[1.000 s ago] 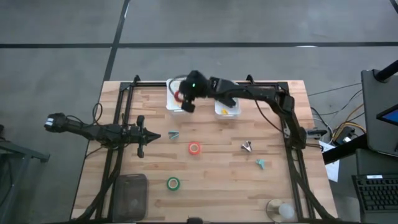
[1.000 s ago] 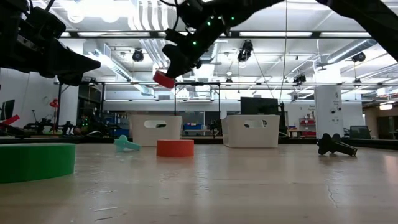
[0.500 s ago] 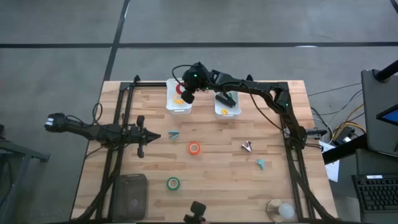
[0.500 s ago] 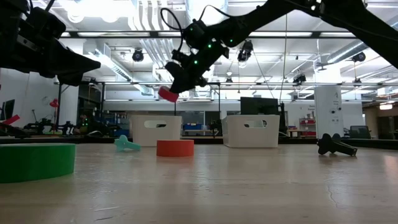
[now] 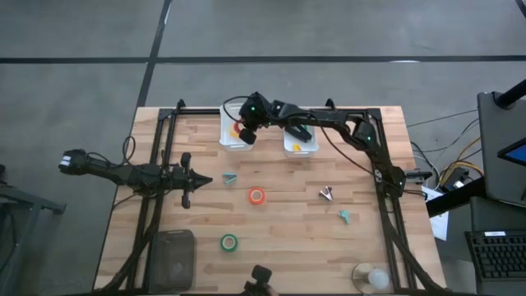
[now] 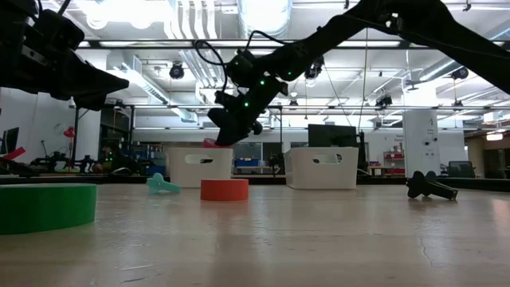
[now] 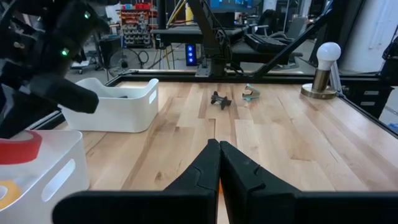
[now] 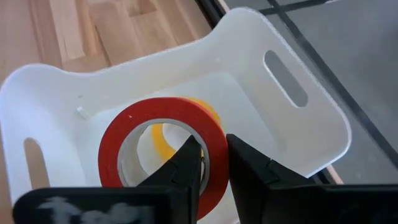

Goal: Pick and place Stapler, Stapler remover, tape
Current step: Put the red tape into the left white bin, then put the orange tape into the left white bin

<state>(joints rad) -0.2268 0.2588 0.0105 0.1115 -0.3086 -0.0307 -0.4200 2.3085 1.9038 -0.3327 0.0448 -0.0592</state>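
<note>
Over the left white bin (image 5: 235, 131) at the far side of the table (image 5: 279, 238), the right gripper (image 8: 213, 163) pinches the wall of a red tape roll (image 8: 163, 144), one finger inside the ring and one outside, above a yellow roll (image 8: 163, 137) lying in the bin. The roll looks light and stiff with a smooth side, so a pinch across its wall is a good hold. The left gripper (image 7: 219, 163) waits with its fingers shut near the table's left side, and an orange-red roll (image 5: 257, 196) and a green roll (image 5: 228, 242) lie on the table.
</note>
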